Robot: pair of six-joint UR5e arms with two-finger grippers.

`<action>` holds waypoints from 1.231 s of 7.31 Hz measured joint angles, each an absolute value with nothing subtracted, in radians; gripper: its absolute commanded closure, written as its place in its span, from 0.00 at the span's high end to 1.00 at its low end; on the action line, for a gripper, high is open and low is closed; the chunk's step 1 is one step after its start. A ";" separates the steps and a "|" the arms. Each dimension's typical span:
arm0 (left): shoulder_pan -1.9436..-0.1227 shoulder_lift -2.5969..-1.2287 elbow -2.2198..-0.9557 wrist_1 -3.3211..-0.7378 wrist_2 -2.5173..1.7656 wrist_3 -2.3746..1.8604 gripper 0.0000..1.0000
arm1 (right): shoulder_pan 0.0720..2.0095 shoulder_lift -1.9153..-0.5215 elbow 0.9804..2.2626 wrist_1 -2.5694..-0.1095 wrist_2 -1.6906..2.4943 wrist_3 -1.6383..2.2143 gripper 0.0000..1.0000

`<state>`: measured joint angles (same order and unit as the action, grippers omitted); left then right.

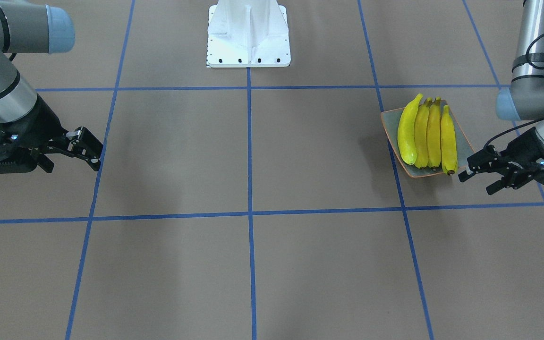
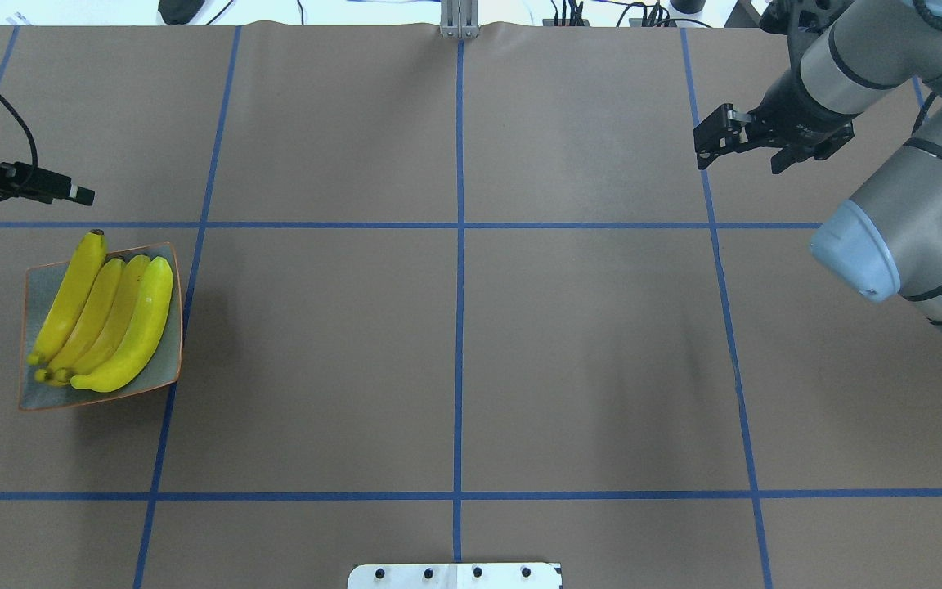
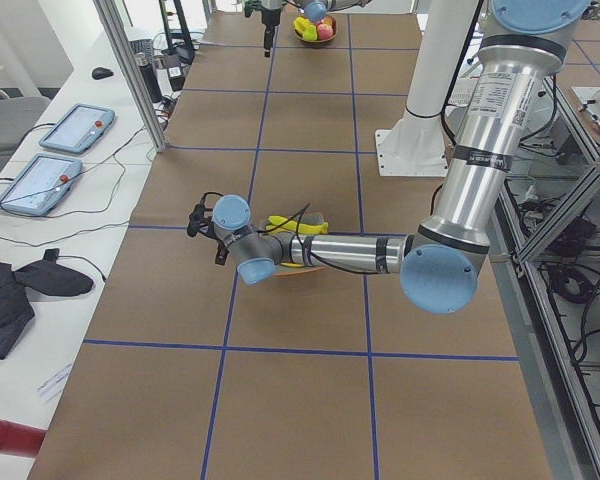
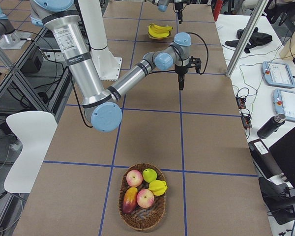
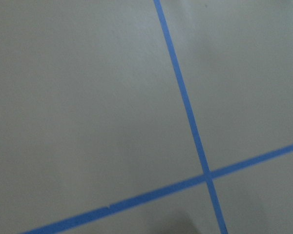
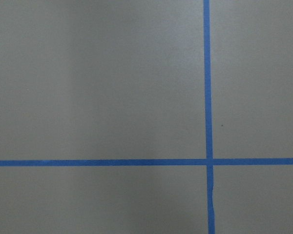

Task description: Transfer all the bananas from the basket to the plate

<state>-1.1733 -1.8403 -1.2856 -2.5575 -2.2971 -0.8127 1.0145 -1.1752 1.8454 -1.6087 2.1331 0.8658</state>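
Note:
Several yellow bananas [image 1: 428,137] lie side by side on the square grey-blue plate [image 1: 463,147] with an orange rim, on the robot's left side of the table. They show in the overhead view [image 2: 103,319] on the plate [image 2: 36,286]. My left gripper [image 1: 475,184] hovers just beside the plate's corner, open and empty. My right gripper [image 1: 93,158] is open and empty over bare table far from the plate. The basket [image 4: 142,196] shows in the right side view and holds no bananas. Both wrist views show only table and blue tape.
The wicker basket holds apples and other fruit at the table's end on the robot's right. The white robot base [image 1: 248,35] stands at mid table edge. Blue tape lines grid the brown table [image 2: 455,343]. Tablets and cables lie on the side bench [image 3: 60,160].

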 measured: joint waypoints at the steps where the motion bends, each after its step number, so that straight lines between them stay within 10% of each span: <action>1: -1.199 -1.860 -1.288 -2.473 -2.245 -0.780 1.00 | 1.025 -1.202 1.839 -1.608 2.113 0.864 0.99; 9: -1.509 -1.910 -1.297 -1.777 -2.147 0.101 1.00 | 1.467 -1.342 1.547 -1.617 2.355 0.176 0.99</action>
<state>-1.5089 -1.9096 -1.2970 -1.7773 -2.1472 0.1013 1.4668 -1.3416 1.5465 -1.6169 2.3552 0.1755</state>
